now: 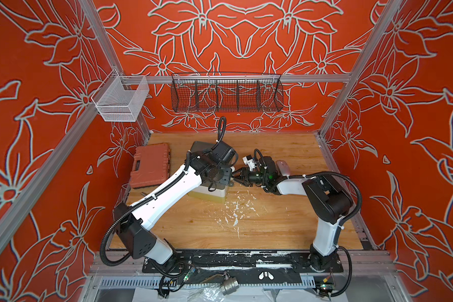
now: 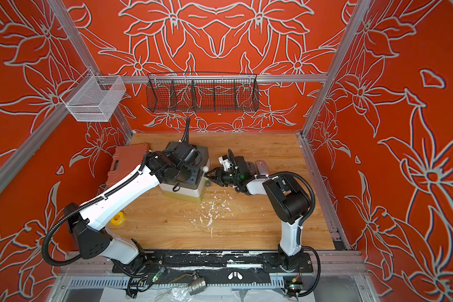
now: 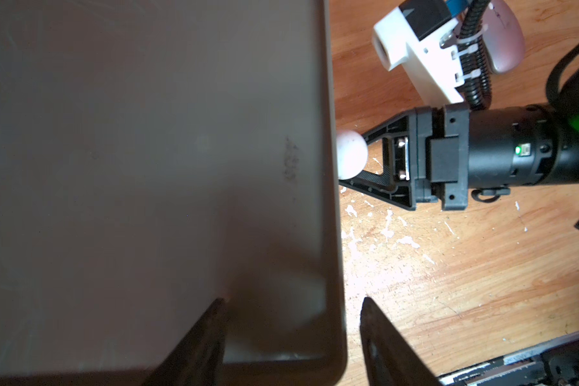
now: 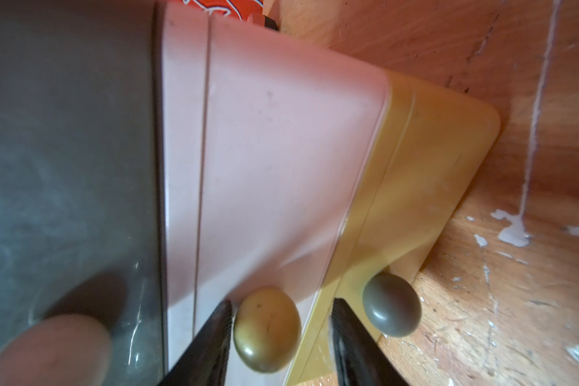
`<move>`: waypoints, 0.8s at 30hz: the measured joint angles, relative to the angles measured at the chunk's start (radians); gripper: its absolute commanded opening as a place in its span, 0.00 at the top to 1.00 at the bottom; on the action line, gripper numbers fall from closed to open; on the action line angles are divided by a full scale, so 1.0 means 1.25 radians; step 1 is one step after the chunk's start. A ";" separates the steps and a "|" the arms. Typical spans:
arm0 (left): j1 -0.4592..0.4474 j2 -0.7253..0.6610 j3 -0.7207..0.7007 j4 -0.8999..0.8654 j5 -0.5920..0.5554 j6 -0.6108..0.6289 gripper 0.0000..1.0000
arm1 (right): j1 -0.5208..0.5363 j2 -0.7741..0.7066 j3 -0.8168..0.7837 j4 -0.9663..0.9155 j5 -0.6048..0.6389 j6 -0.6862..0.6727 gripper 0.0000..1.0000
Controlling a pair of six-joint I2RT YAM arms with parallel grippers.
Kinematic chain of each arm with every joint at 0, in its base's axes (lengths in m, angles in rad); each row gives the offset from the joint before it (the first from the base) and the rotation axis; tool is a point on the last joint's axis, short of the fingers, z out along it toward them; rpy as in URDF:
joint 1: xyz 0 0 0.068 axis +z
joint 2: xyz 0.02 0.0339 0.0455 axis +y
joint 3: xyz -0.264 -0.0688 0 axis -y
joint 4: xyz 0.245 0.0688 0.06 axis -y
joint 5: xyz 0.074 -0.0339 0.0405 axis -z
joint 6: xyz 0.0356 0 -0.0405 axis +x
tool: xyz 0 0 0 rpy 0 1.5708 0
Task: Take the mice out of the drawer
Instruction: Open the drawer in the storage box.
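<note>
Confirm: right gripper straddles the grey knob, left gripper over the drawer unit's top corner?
No. The right wrist view shows the right gripper straddling the yellow-olive knob on the white drawer; the grey knob sits outside its jaws. The left gripper is over a top corner of the drawer unit.

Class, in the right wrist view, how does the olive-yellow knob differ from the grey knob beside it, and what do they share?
The olive-yellow knob sits on the pale drawer front; the grey knob sits on the yellow drawer front. The olive-yellow knob lies between the right gripper's parted fingers; the grey knob lies outside them. Both are round, glossy knobs.
</note>
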 measured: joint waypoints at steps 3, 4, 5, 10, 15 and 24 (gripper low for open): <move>0.000 0.002 0.000 -0.001 -0.011 0.004 0.42 | 0.000 0.000 0.000 0.001 -0.001 0.000 0.54; 0.000 0.003 0.000 -0.001 -0.013 0.004 0.42 | 0.000 0.000 0.000 0.001 -0.001 0.000 0.56; 0.000 0.003 0.000 -0.001 -0.017 0.005 0.42 | 0.000 0.000 0.001 0.004 -0.002 0.000 0.57; 0.001 0.005 0.000 0.000 -0.023 0.005 0.42 | 0.000 0.000 0.001 0.013 -0.002 0.005 0.60; 0.003 0.005 -0.002 0.003 -0.024 0.005 0.42 | 0.000 0.000 0.001 0.016 -0.003 0.008 0.66; 0.013 -0.001 -0.016 0.029 -0.019 0.011 0.42 | -0.003 -0.005 -0.001 0.012 -0.002 0.006 0.69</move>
